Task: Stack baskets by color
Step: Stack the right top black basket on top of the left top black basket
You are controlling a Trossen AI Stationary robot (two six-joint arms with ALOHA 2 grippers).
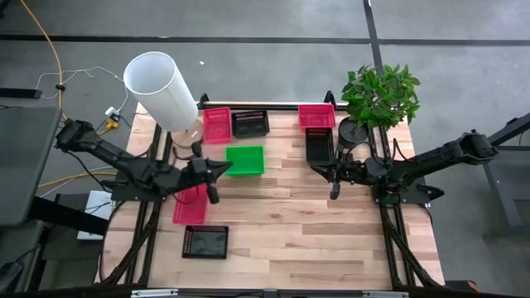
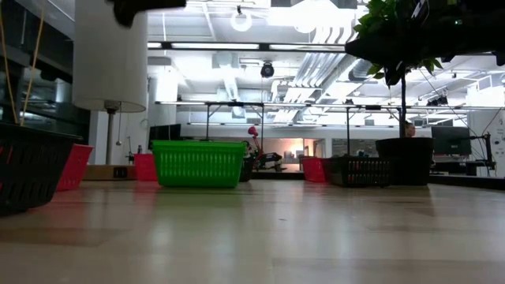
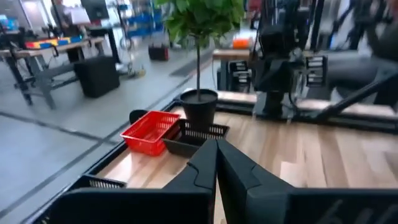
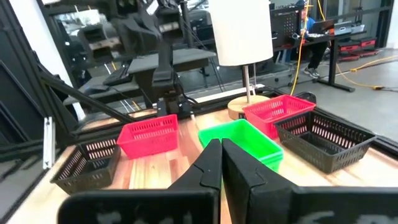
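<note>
Green basket [image 1: 245,160]: one visible, at table centre-left, long axis running left to right. Pink baskets: three, at the far-left [image 1: 217,125], the far-right [image 1: 316,116] and the near-left [image 1: 191,204]. Black baskets: three, at [image 1: 251,123], [image 1: 319,144] and [image 1: 205,242], the last missing from the left wrist view. Left gripper [image 1: 213,192] and right gripper [image 1: 334,187] hung with fingers pressed together, holding nothing.

Seven shallow rectangular mesh-sided plastic baskets sit upright on the table: one bright green basket [image 1: 245,160] centre-back, pink-red baskets [image 1: 217,124] back-left, back-right [image 1: 316,116] and front-left [image 1: 190,205], black baskets [image 1: 250,123] back-centre, right [image 1: 319,145] and front [image 1: 205,242]
</note>
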